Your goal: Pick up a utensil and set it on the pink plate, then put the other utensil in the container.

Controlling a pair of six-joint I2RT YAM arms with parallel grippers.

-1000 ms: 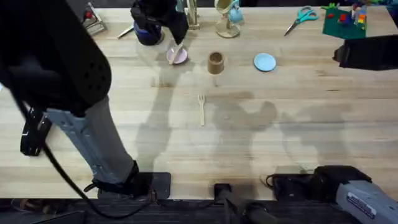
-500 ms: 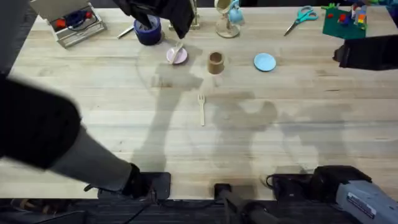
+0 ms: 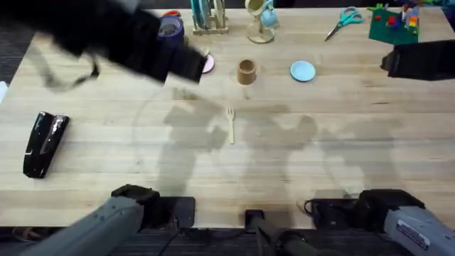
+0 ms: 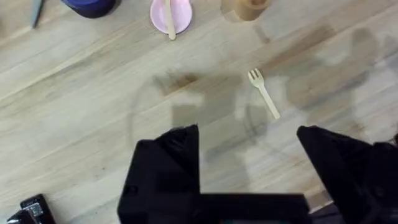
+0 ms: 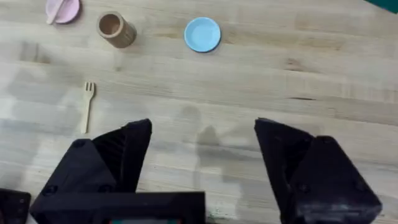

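Spoon (image 4: 169, 16) is lying on the pink plate (image 4: 180, 15) in the left wrist view, with the left gripper (image 4: 249, 140) hanging wide open above the fork (image 4: 263, 93). From overhead, the fork (image 3: 230, 124) is sitting on the table (image 3: 355, 135), near the brown cup (image 3: 246, 71). Right wrist view: the right gripper (image 5: 202, 140) is gaping wide, holding nothing, blue plate (image 5: 203, 34) beyond it.

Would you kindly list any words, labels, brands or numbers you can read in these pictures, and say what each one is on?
No text can be read.
White label on the right arm's base: it carries print, too small and blurred to read.
Spoon, fork, brown cup, pink plate: no markings visible.
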